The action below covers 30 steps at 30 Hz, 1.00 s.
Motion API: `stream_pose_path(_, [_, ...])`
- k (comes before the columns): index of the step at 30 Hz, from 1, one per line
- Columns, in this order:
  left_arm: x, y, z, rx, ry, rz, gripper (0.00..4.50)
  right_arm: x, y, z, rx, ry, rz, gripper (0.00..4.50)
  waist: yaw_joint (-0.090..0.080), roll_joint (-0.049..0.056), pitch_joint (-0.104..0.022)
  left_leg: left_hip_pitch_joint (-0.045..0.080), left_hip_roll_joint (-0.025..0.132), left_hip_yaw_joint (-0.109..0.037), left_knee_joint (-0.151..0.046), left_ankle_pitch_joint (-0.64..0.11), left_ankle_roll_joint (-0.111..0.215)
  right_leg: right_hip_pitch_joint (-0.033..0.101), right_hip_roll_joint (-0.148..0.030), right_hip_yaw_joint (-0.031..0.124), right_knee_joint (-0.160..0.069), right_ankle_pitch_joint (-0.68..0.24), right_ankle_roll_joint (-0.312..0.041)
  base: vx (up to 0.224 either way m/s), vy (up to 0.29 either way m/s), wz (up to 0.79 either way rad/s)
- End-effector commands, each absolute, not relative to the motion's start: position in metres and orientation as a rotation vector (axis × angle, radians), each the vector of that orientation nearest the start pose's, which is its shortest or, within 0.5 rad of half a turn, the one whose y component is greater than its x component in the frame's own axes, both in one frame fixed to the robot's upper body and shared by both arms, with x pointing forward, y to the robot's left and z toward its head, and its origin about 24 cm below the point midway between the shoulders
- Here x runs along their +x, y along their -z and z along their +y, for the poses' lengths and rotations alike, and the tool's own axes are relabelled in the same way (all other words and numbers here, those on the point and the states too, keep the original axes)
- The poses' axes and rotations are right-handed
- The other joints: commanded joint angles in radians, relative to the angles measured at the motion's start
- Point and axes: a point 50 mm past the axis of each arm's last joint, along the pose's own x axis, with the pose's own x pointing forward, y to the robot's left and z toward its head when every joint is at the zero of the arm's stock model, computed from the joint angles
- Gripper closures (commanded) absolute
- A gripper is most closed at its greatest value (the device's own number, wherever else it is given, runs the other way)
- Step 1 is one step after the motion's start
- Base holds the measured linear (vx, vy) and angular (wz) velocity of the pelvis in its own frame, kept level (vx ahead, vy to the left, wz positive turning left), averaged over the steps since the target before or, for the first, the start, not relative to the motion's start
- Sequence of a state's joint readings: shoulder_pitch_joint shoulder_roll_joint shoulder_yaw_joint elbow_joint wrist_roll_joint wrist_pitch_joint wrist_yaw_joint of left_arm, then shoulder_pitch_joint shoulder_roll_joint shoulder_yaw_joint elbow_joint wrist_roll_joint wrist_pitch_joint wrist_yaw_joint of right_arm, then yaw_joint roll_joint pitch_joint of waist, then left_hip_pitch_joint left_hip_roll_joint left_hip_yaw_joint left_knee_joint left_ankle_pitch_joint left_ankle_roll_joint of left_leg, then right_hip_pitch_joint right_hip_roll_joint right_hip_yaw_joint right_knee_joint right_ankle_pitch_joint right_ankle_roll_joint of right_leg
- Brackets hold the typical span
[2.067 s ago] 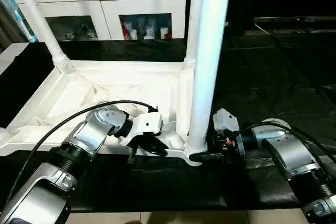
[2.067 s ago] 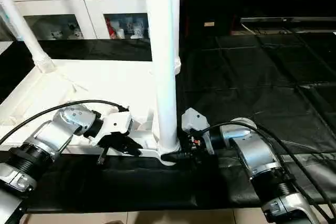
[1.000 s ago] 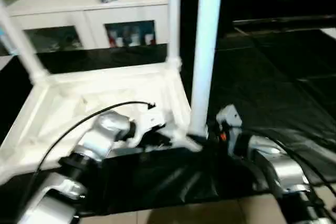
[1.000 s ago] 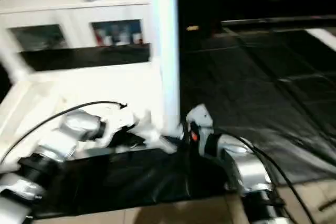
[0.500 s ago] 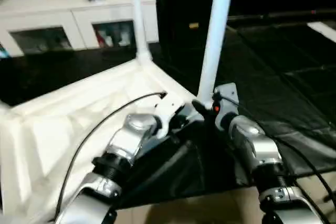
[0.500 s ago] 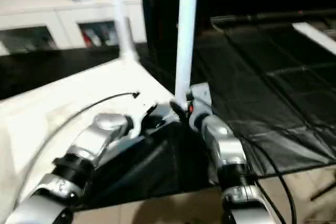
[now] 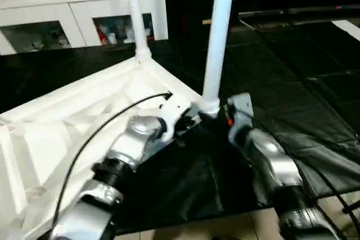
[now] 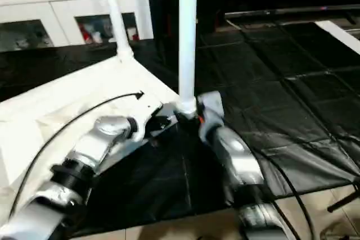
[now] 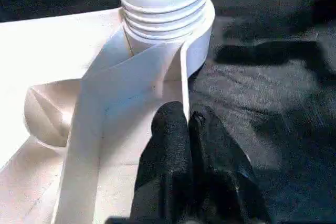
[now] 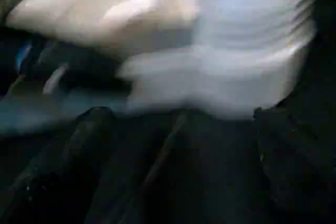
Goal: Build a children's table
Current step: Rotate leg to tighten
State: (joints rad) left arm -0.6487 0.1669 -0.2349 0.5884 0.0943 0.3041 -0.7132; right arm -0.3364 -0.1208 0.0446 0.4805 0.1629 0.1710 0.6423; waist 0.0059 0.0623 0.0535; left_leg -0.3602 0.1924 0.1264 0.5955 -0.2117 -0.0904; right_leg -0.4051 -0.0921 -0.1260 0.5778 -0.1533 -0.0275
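Observation:
The children's table lies upside down on a black mat, its white top (image 7: 62, 122) showing the ribbed underside. One white leg (image 7: 216, 37) stands upright in the near corner socket (image 9: 165, 3), and a second leg (image 7: 134, 15) stands at the far corner. My left gripper (image 7: 183, 126) is shut, and its fingertips (image 9: 173, 124) rest on the rim's thin edge just beside that socket. My right gripper (image 7: 210, 115) sits at the base of the near leg from the other side. Its fingers (image 10: 86, 150) stand wide apart with the leg's base ahead of them.
A white cabinet (image 7: 73, 4) with glass doors and small items on top stands at the back. The black mat (image 7: 292, 88) spreads out to the right. A black cable (image 7: 112, 116) arcs over my left forearm. Pale floor shows at the near edge.
The camera has swung, so the whole scene sits differently in the picture. Both grippers stay at the near corner by the leg's base.

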Motion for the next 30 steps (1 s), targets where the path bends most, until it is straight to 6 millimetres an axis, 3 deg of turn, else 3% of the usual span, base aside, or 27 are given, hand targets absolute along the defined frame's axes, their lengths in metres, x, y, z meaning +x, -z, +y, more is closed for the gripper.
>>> stream_pose_path(1, [0.344,-0.063,0.097,0.432,0.971,0.384,4.5,0.293,-0.02,-0.137,0.078,-0.81,0.293,0.03,0.01,-0.005,-0.07,-0.016,0.022,0.01,-0.068,-0.139,0.123,0.077,-0.055,0.048,-0.07,-0.248,-0.192,0.0,0.0,0.0])
stream_pose_path(5, [0.342,-0.062,0.101,0.456,1.02,0.396,4.5,0.29,-0.026,-0.149,0.057,-0.847,0.28,0.03,0.021,-0.006,-0.069,-0.011,0.025,0.013,-0.069,-0.147,0.12,0.072,-0.056,0.052,-0.07,-0.261,-0.192,0.0,0.0,0.0])
stream_pose_path(6, [0.337,-0.06,0.108,0.493,1.114,0.421,4.5,0.289,-0.039,-0.169,0.035,-0.885,0.257,0.03,0.027,-0.004,-0.069,-0.009,0.024,0.014,-0.068,-0.155,0.118,0.073,-0.056,0.051,-0.074,-0.278,-0.183,0.0,0.0,0.0])
stream_pose_path(9, [0.332,-0.058,0.114,0.526,1.218,0.444,4.5,0.286,-0.052,-0.187,-0.001,-0.951,0.246,0.03,0.037,-0.005,-0.071,-0.006,0.028,0.014,-0.067,-0.136,0.127,0.072,-0.056,0.055,-0.069,-0.247,-0.187,0.0,0.0,0.0])
stream_pose_path(16, [0.318,-0.057,0.124,0.578,1.439,0.484,4.5,0.277,-0.068,-0.202,-0.06,-1.114,0.291,0.03,0.059,-0.005,-0.072,-0.005,0.03,0.018,-0.065,-0.123,0.127,0.071,-0.056,0.053,-0.065,-0.253,-0.197,0.0,0.0,0.0])
stream_pose_path(20, [0.314,-0.058,0.127,0.593,1.514,0.501,4.5,0.276,-0.072,-0.202,-0.085,-1.177,0.31,0.03,0.067,-0.007,-0.071,-0.004,0.032,0.021,-0.066,-0.131,0.122,0.07,-0.056,0.054,-0.064,-0.26,-0.198,0.0,0.0,0.0])
stream_pose_path(23, [0.308,-0.059,0.128,0.632,1.618,0.518,4.5,0.278,-0.075,-0.19,-0.161,-1.25,0.322,0.03,0.073,-0.01,-0.07,-0.002,0.032,0.024,-0.068,-0.139,0.107,0.069,-0.057,0.054,-0.065,-0.297,-0.186,0.0,0.0,0.0])
stream_pose_path(25, [0.306,-0.059,0.127,0.639,1.652,0.518,4.5,0.28,-0.075,-0.187,-0.19,-1.259,0.32,0.03,0.079,-0.009,-0.071,0.006,0.033,0.03,-0.068,-0.142,0.096,0.063,-0.057,0.057,-0.068,-0.309,-0.183,0.0,0.0,0.0])
stream_pose_path(30, [0.304,-0.061,0.121,0.682,1.72,0.511,4.5,0.283,-0.072,-0.17,-0.227,-1.359,0.347,0.03,0.087,-0.008,-0.076,0.005,0.037,0.033,-0.066,-0.112,0.092,0.066,-0.054,0.058,-0.053,-0.222,-0.206,0.0,0.0,0.0])
